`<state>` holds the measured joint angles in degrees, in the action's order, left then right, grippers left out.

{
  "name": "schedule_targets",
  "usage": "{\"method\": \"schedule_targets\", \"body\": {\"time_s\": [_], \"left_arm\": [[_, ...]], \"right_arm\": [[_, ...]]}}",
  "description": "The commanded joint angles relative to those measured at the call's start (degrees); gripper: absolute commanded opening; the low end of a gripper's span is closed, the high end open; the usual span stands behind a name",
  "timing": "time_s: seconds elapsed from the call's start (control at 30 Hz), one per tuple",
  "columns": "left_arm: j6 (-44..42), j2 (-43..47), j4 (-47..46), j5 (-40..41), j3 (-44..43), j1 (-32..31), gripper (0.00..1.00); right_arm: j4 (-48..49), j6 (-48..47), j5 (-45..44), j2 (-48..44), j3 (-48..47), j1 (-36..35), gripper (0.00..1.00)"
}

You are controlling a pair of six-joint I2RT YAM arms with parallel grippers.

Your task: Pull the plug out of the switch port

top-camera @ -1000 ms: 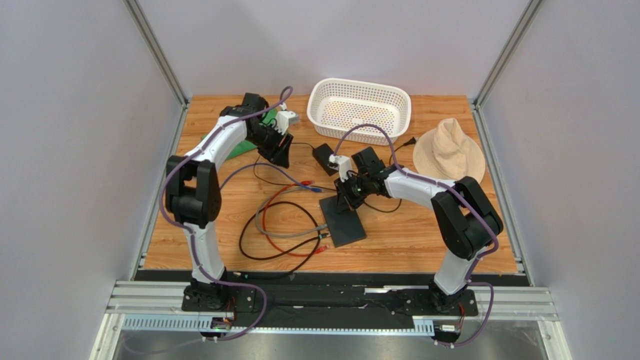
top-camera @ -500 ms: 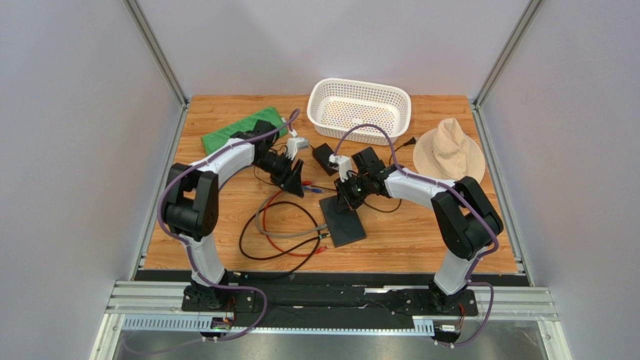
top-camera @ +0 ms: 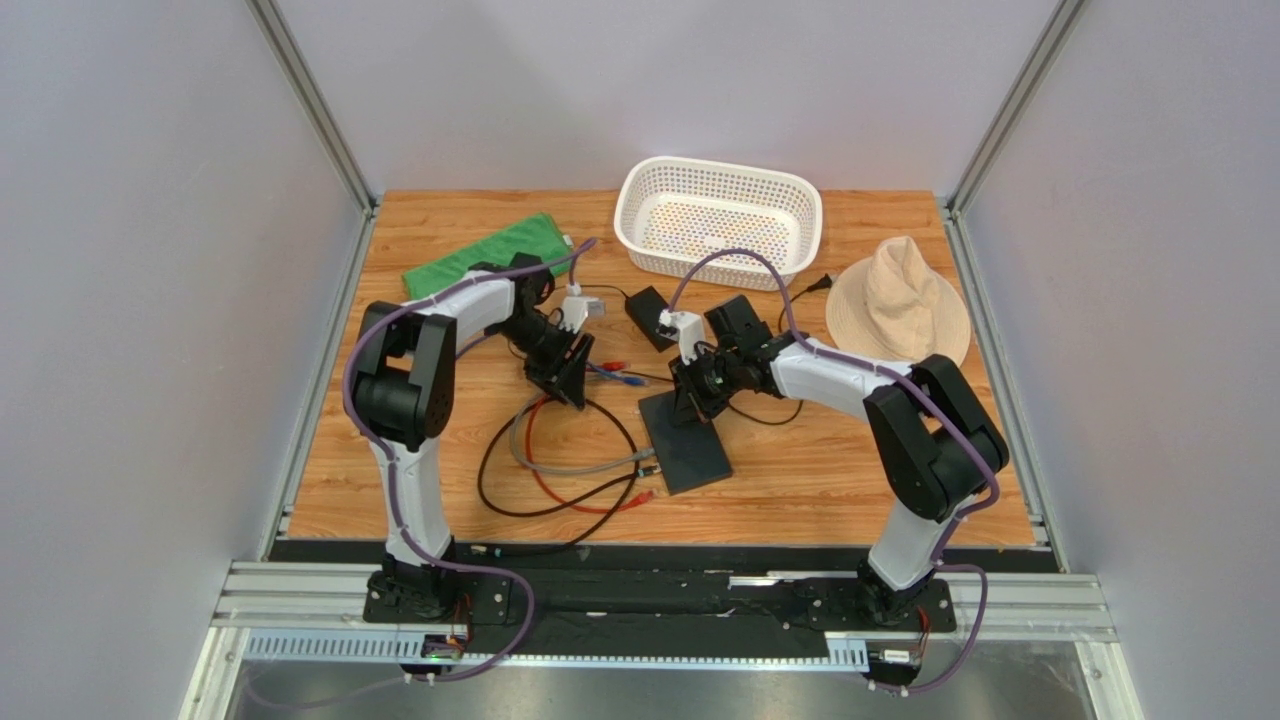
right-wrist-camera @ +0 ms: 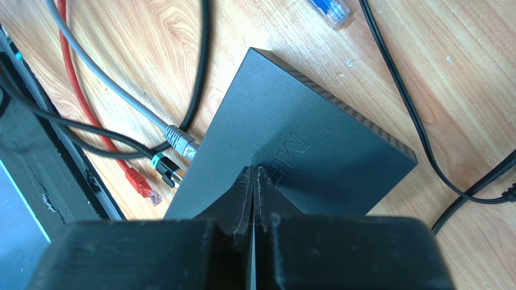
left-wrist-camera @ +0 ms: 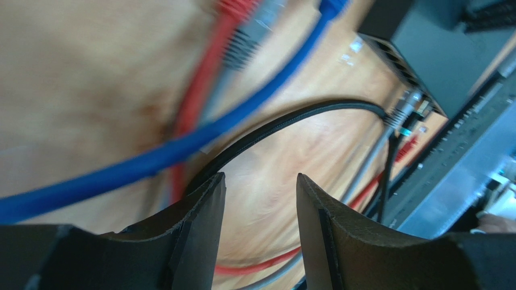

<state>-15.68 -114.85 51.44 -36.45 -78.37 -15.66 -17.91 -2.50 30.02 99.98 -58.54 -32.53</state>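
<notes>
The switch [top-camera: 690, 444] [right-wrist-camera: 303, 130] is a flat black slab lying mid-table. A grey plug [right-wrist-camera: 182, 142] [left-wrist-camera: 404, 110] and a black plug with a teal collar [right-wrist-camera: 162, 167] sit in ports on its edge. My right gripper [right-wrist-camera: 254, 173] [top-camera: 693, 396] is shut, its tips resting on the switch's top face with nothing between them. My left gripper [left-wrist-camera: 259, 184] [top-camera: 570, 386] is open, low over the wood left of the switch. A black cable [left-wrist-camera: 284, 122] runs just past its left finger; nothing lies between the fingers.
Loose red plug [right-wrist-camera: 143, 185] and loose blue plug [right-wrist-camera: 330, 9] lie by the switch. Red, grey and black cable loops [top-camera: 559, 458] spread left of it. A power brick [top-camera: 651, 312], white basket [top-camera: 718, 218], beige hat [top-camera: 899, 300] and green cloth [top-camera: 481, 255] stand behind.
My left arm has swung from the back left, over the green cloth, forward and down to the cables beside the switch. The right gripper has stayed on the switch.
</notes>
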Motion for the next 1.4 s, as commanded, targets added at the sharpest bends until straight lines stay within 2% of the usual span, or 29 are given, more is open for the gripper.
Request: {"method": "schedule_targets", "body": {"time_s": [0.0,0.1,0.27,0.37,0.43,0.5,0.53,0.57,0.6,0.67,0.77,0.9,0.97,1.0,1.03,1.13,1.23,1.37], "left_arm": [[-0.7,-2.3,2.9,9.5,-9.8,1.0,0.56],[-3.5,-5.0,5.2,16.7,-15.9,2.7,0.56],[-5.7,-7.9,6.2,22.4,-26.7,6.9,0.57],[-7.6,-9.1,5.2,26.4,-33.2,7.1,0.57],[-7.7,-9.3,6.6,24.1,-38.6,7.1,0.57],[-7.5,-6.5,9.0,11.9,-41.2,7.0,0.57],[-7.6,-4.6,8.9,6.4,-40.2,6.9,0.58],[-8.3,-0.4,7.5,-4.6,-36.4,6.7,0.59],[-8.4,1.6,6.6,-8.8,-33.8,6.3,0.59],[-6.7,6.5,3.2,-14.9,-26.3,4.3,0.60],[-1.9,9.6,-1.2,-18.6,-16.9,1.7,0.61],[2.1,8.1,-3.8,-17.5,-8.5,-0.9,0.59],[1.8,6.1,-4.1,-16.5,-5.3,-2.4,0.55],[1.3,5.4,-3.9,-16.3,-4.5,-2.9,0.51],[0.9,4.6,-3.7,-15.9,-3.8,-3.9,0.41],[-1.0,1.5,-2.8,-14.9,-2.3,-6.0,0.29],[-1.2,0.1,-4.1,-15.2,-1.0,-7.8,0.26],[0.7,-2.9,-5.7,-16.6,-1.9,-9.2,0.26]], "right_arm": [[1.9,-1.8,-7.9,0.7,1.9,0.3,0.01],[2.1,-1.8,-7.9,0.5,2.0,0.4,0.01],[2.4,-1.8,-8.0,0.3,2.3,0.4,0.01],[2.4,-1.7,-8.0,0.2,2.4,0.4,0.01],[2.4,-1.9,-8.1,0.1,2.2,0.4,0.01],[2.4,-2.0,-8.3,-0.2,2.2,0.4,0.01],[2.4,-1.9,-8.5,-0.5,2.6,0.3,0.01],[2.4,-1.8,-8.5,-0.8,2.7,0.4,0.01],[2.7,-1.7,-8.4,-0.9,2.9,0.3,0.01],[2.6,-1.4,-8.0,-1.1,3.3,0.4,0.01],[2.4,-1.4,-8.0,-1.1,3.3,0.4,0.01],[1.7,-1.8,-8.0,-1.0,2.9,0.4,0.01],[1.5,-1.8,-8.1,-1.4,2.6,0.4,0.00],[1.0,-1.6,-8.1,-2.1,1.9,0.5,0.00],[0.8,-1.2,-7.8,-2.5,1.4,0.8,0.00],[-1.4,-2.3,-3.6,-5.9,-3.1,1.3,0.00],[-4.8,-4.9,-3.8,-8.9,-7.5,1.3,0.00],[-7.6,-6.5,-5.1,-11.9,-6.6,1.2,0.00]]}}
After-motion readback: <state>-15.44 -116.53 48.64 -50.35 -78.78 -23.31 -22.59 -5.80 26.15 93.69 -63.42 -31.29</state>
